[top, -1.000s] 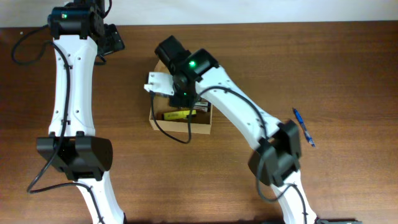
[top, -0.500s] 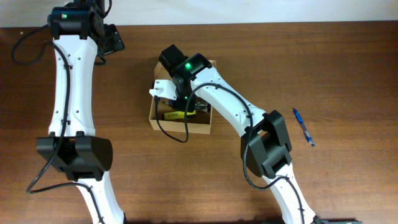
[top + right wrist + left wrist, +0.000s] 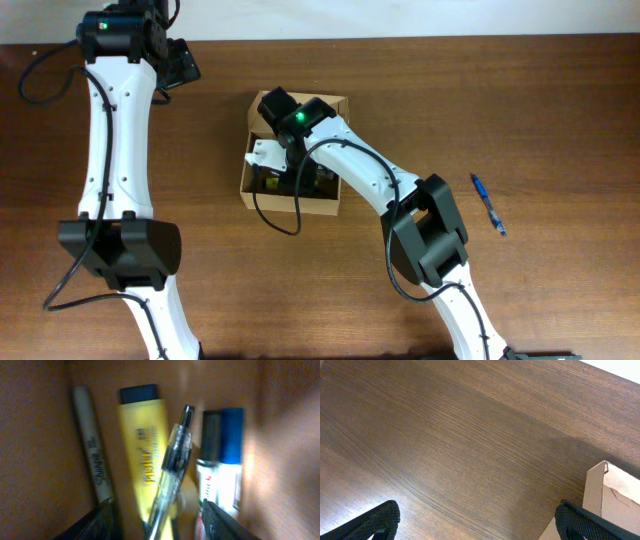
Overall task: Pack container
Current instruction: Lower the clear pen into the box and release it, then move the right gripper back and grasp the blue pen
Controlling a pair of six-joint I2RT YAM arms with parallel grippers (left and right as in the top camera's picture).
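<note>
The container (image 3: 322,207), a tan cardboard box, stands open at the middle of the table. My right gripper (image 3: 160,522) reaches down inside it, its jaws apart. A clear pen (image 3: 172,465) lies loose between the fingers, slanted over a yellow highlighter (image 3: 142,450). Beside these lie a grey marker (image 3: 92,460), a black-capped marker (image 3: 210,445) and a blue-capped marker (image 3: 231,455). In the overhead view the right wrist (image 3: 288,120) hides most of the box's inside. My left gripper (image 3: 477,520) hangs open over bare wood at the far left, and a corner of the container (image 3: 615,495) shows to its right.
A blue pen (image 3: 489,205) lies on the table to the right of the container, beyond the right arm's elbow (image 3: 428,225). The left arm (image 3: 115,130) stretches along the left side. The table's far edge meets a white wall (image 3: 400,15).
The right gripper has gone down deeper into the container and its jaws have opened, letting go of the clear pen. The left arm has not moved.
</note>
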